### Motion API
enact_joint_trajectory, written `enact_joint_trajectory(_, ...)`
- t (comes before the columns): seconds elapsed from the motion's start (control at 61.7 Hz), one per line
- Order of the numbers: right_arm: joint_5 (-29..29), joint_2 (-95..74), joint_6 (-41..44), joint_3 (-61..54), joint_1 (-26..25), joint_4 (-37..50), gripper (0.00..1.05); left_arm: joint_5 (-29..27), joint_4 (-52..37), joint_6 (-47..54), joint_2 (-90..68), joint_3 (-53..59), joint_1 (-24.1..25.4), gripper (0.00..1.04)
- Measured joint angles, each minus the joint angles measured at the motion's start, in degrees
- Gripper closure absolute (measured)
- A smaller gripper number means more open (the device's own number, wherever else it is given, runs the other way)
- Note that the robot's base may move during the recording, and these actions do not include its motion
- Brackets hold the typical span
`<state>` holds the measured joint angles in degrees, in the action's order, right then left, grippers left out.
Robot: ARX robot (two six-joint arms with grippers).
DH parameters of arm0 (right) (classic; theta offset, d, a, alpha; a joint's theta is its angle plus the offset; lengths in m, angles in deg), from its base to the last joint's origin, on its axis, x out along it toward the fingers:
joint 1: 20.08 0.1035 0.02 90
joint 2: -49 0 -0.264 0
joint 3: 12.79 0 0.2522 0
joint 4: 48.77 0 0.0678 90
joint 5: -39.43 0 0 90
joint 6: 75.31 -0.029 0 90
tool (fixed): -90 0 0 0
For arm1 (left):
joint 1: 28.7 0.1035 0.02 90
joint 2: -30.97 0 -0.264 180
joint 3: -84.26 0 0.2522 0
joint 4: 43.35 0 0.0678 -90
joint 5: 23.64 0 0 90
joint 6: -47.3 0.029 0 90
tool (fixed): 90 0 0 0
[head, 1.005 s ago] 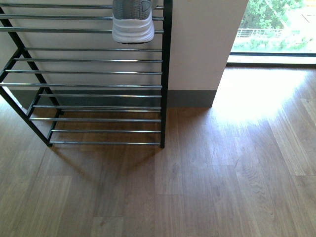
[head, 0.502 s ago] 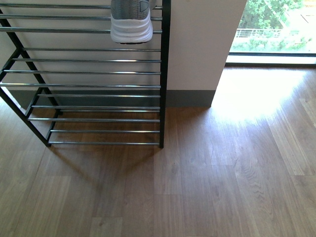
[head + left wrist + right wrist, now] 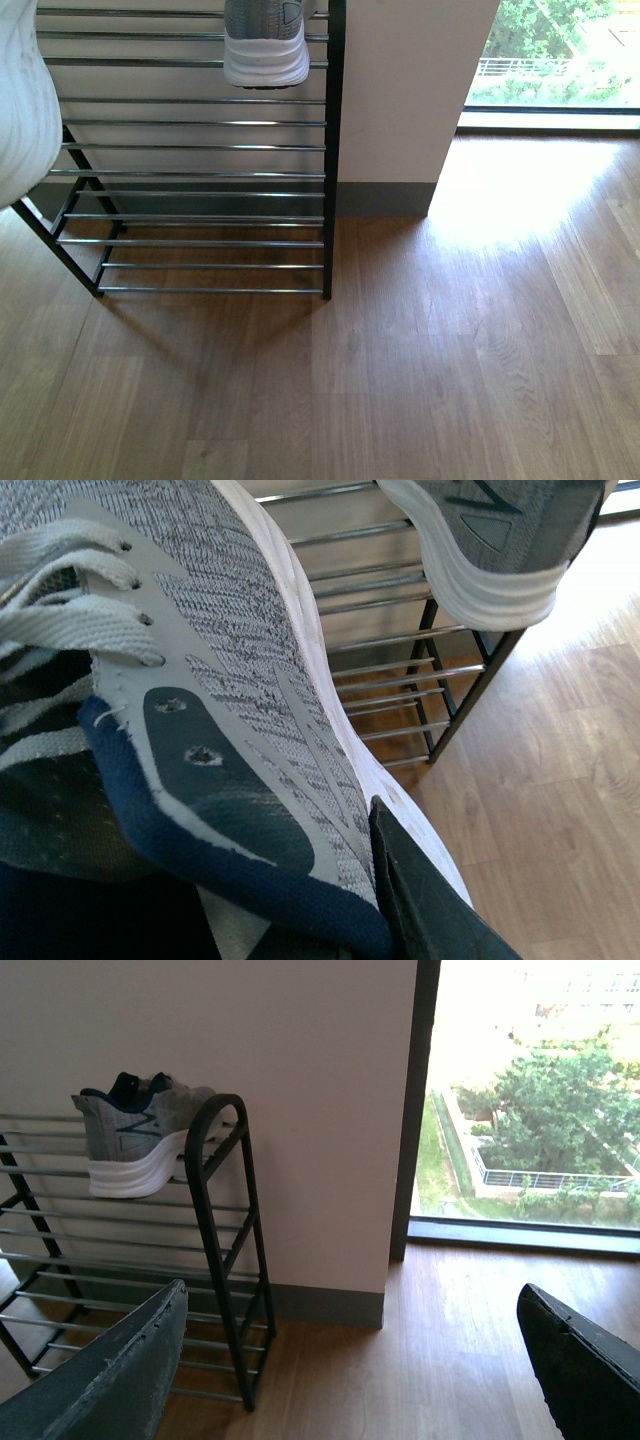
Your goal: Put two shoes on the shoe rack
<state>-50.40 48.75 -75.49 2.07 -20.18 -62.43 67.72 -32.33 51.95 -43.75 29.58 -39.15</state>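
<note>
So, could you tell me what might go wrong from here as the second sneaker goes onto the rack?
The placed sneaker overhangs the shelf's front bar; a bump from the held sneaker could knock it off.
The shoe rack shelves are thin, spaced bars, so a tilted set-down might let the shoe tip or slide.
The left fingers seem to grip only its collar; it may swing.

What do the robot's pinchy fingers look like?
The right gripper has two broad, flat fingers, dark grey to black, with rough faces and blunt tips. The left gripper shows only one smooth, black, wedge-shaped finger. No cables or markings show.
</note>
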Motion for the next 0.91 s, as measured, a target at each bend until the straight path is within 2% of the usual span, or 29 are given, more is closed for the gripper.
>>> enact_joint_trajectory(0.243,0.00,0.00,0.00,0.00,0.00,-0.02,0.09,4.28,7.65,11.67,-16.90,-17.92,1.03,1.03)
enact_joint_trajectory(0.551,0.02,0.00,0.00,0.00,0.00,0.00,0.09,4.17,14.71,13.92,-33.09,-38.03,0.74,1.03)
enact_joint_trajectory(0.907,0.00,0.00,0.00,0.00,0.00,0.00,0.09,2.71,21.35,14.23,-45.81,-53.62,-1.66,1.03)
